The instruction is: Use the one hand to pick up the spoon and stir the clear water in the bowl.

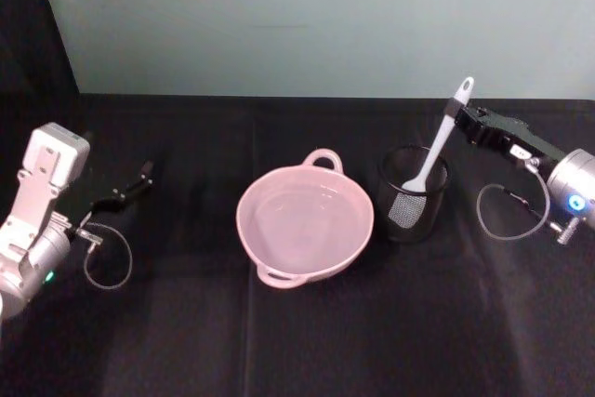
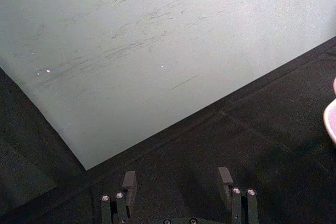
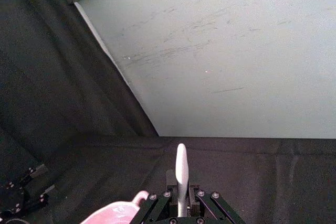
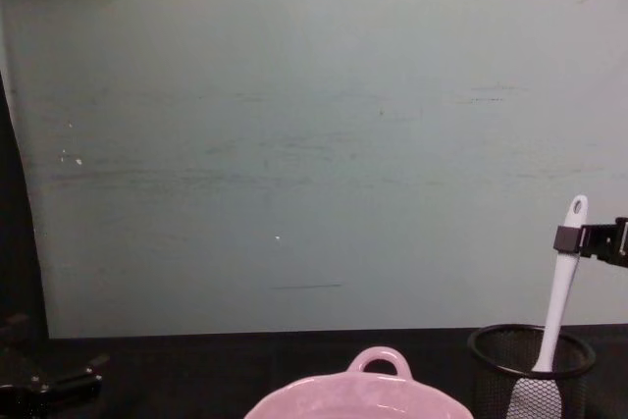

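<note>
while the spoon [image 1: 437, 148] stands in the mesh cup [image 1: 413, 194] beside the bowl [image 1: 305, 219], the right gripper [image 1: 462, 121] pinches its handle; the gripper's white label is unreadable. the left gripper [image 1: 130, 188] rests open.

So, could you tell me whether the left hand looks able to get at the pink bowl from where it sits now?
Probably yes. The left hand sits open on the table's left side, and only bare black cloth lies between it and the bowl. The spoon, mesh cup and right hand are all on the bowl's far side.
</note>
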Controlling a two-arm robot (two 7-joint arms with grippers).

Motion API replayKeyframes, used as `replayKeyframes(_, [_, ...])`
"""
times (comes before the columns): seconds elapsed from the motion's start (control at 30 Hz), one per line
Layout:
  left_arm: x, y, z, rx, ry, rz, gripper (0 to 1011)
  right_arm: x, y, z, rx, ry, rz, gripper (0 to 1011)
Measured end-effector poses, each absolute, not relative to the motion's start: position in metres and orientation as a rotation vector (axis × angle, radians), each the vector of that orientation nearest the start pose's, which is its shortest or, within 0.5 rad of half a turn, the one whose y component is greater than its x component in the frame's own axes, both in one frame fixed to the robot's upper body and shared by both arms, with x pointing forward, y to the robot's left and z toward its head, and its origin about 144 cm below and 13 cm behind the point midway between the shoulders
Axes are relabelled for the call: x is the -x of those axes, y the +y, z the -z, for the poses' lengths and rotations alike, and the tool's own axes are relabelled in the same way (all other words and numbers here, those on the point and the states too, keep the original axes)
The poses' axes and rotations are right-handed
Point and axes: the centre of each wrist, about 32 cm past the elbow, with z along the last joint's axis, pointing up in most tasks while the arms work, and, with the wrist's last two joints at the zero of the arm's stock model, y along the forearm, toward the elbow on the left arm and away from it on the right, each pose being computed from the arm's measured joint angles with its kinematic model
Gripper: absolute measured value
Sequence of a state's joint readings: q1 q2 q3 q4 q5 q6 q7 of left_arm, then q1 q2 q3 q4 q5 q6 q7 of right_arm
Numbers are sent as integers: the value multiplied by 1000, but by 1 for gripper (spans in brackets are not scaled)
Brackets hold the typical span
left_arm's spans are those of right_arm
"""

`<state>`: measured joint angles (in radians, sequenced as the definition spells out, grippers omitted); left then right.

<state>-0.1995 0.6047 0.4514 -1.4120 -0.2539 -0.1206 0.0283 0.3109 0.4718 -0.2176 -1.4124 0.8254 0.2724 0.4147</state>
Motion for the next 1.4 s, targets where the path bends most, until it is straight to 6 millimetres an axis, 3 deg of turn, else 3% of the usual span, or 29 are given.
replayKeyframes(0.6, [-489,310,-1140,-304,-285,-1248,1011,-539,-325,-1204,-132,380,975,138])
replayKeyframes(1.1, [-489,310,-1140,-304,-285,-1248,1011,-539,-325,-1204,-131,376,975,656])
replayKeyframes(1.17, [-489,310,-1140,-304,-285,-1248,1011,-539,-325,-1204,-131,376,975,686])
replayKeyframes(1.2, [-489,310,-1140,-304,-285,-1248,1011,-538,-325,-1204,-131,376,975,754])
replayKeyframes(1.4, [-489,310,-1140,-304,-285,-1248,1011,-538,-325,-1205,-130,375,975,899])
